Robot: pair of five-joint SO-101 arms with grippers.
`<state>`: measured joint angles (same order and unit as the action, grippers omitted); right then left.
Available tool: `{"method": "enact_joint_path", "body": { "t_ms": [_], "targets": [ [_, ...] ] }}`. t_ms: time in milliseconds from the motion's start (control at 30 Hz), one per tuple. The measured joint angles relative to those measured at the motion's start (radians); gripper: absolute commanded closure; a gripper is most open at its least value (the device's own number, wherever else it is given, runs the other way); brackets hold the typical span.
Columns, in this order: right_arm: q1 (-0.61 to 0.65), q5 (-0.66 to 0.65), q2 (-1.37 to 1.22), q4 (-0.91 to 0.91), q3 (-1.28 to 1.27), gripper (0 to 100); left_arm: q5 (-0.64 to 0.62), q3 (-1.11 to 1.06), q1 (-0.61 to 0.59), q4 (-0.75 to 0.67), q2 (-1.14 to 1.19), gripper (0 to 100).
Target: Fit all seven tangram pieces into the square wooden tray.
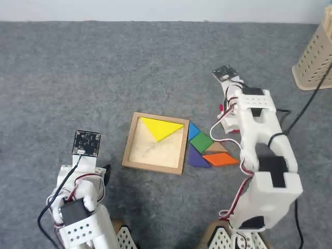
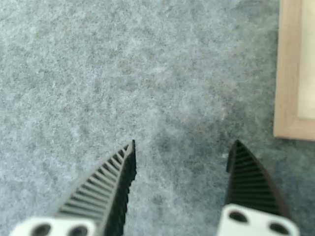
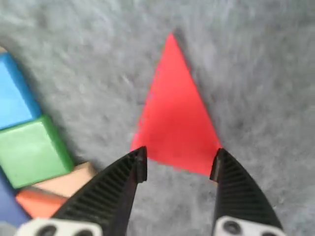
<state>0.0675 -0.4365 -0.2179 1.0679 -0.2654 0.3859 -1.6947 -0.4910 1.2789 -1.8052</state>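
Red triangle (image 3: 174,113) between right fingers (image 3: 120,184) (spread)

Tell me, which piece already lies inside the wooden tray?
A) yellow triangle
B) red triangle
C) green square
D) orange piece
A: the yellow triangle lies inside the wooden tray, while the green square and the red triangle rest on the carpet outside it.

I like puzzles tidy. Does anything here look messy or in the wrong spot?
Nothing is broken or spilled. Only the yellow triangle sits in the wooden tray. Five other pieces lie bunched on the carpet beside it, and the red triangle lies apart from them, by the open right tool.
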Motion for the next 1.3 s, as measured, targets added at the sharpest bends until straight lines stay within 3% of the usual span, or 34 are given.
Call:
{"method": "enact_joint_path", "body": {
  "t_ms": [200,367,600,933,1100,1300],
  "targets": [
    [0.058,-0.12,0.04,0.049,0.0,64.4,0.0,0.0,0.0,0.0,0.0,72],
    [0.063,-0.244,-0.003,0.052,0.002,64.4,0.0,0.0,0.0,0.0,0.0,72],
    [0.057,-0.273,-0.137,0.012,0.014,64.5,0.0,0.0,0.0,0.0,0.0,72],
    [0.057,-0.18,-0.138,0.012,0.029,78.2,0.0,0.0,0.0,0.0,0.0,72],
    [0.051,-0.08,-0.138,0.006,0.046,81.5,0.0,0.0,0.0,0.0,0.0,72],
    [0.031,-0.054,-0.138,-0.003,0.049,85.2,0.0,0.0,0.0,0.0,0.0,72]
  ]
}}
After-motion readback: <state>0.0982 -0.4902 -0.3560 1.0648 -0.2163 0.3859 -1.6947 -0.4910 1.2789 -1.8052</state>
